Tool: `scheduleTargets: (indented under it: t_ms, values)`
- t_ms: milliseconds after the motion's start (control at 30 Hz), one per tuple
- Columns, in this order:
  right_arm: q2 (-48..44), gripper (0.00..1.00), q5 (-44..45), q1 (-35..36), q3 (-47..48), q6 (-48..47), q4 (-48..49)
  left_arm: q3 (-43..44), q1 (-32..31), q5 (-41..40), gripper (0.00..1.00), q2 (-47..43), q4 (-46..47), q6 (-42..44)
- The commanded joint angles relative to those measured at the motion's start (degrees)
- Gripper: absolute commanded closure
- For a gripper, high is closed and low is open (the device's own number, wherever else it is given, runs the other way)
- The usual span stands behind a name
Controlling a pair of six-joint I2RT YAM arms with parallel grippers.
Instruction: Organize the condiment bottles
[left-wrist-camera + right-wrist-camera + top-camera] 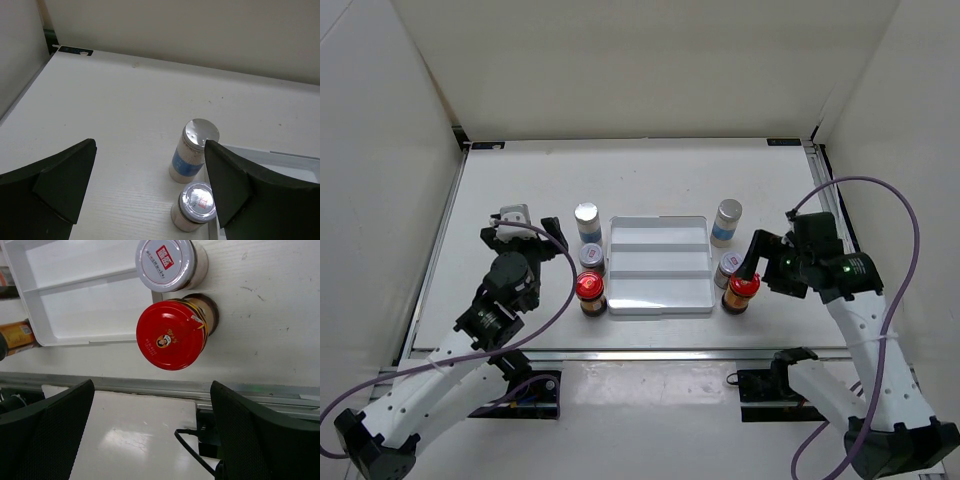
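Right hand (151,389) gapes over red-capped jar (171,335) — seemingly not touching.

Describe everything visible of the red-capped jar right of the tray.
The red-capped jar stands upright on the table, off the white tray's near right corner. Its round red lid bears a small emblem; the body looks brown. A short silver-capped jar stands close behind. The open right pincer hovers near, not touching.

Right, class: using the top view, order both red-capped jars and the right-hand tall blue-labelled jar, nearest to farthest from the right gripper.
From the right gripper:
1. Right red-capped jar, right beside it, right of the white tray.
2. Right tall blue-labelled jar, farther back, same side.
3. Left red-capped jar, across the tray.
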Motion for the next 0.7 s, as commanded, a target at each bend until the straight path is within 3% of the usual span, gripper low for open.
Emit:
scheduleTargets:
  t_ms: [0,400,667]
  values:
    - [0.8,0.0,6.5,2.9,-1.4,6.3,1.5,1.7,-0.2,-1.9,0.0,-0.6,-0.8,-1.1]
    - [9.5,0.0,24.6,18.7,-1.5,16.1,1.4,2.2,-0.2,-0.9,0.0,1.1,-0.3,0.0]
    - [18.5,0.0,27.9,19.3,1.1,17.5,1.4,1.1,-0.2,0.5,0.0,0.5,0.8,2.1]
